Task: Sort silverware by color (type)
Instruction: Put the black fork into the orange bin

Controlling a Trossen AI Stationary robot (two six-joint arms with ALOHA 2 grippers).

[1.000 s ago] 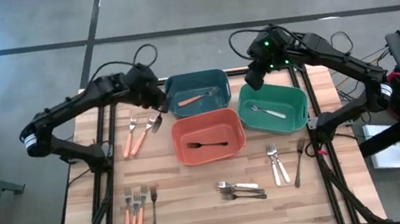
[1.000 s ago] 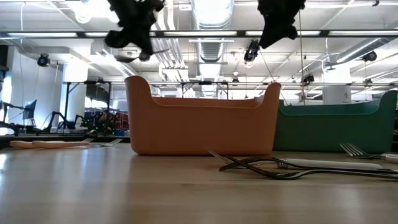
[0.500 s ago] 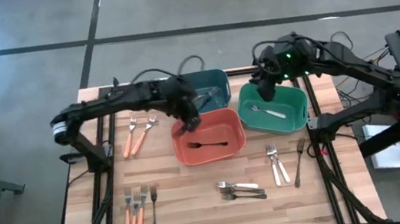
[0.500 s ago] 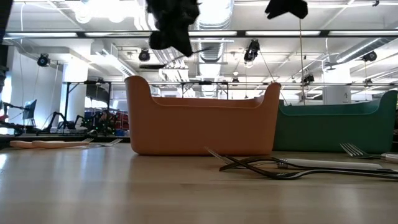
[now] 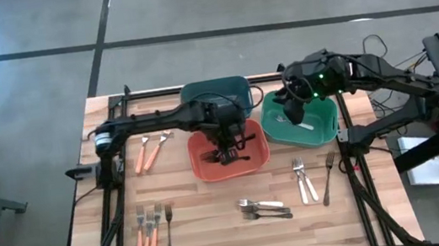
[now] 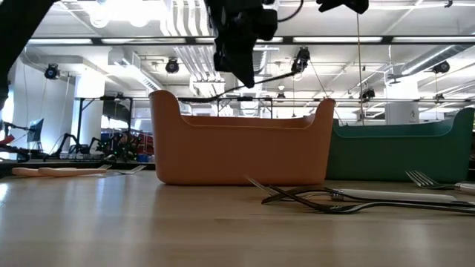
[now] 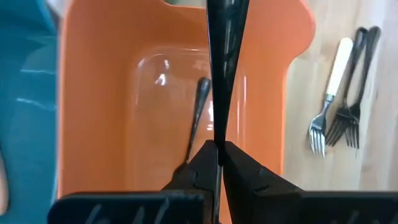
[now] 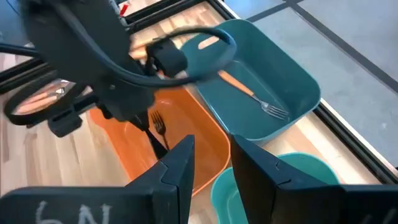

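My left gripper [image 5: 226, 143] hides much of the orange bin [image 5: 201, 166] — it's clamped on a black fork [image 7: 225, 56], one more beneath. My right gripper [image 5: 293, 113] — half-open, empty — hangs over the green bin [image 5: 328, 126].

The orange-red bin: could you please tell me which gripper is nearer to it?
Left. The left gripper hangs directly over the orange-red bin, holding a black fork; the right gripper is beside it, over the green bin.
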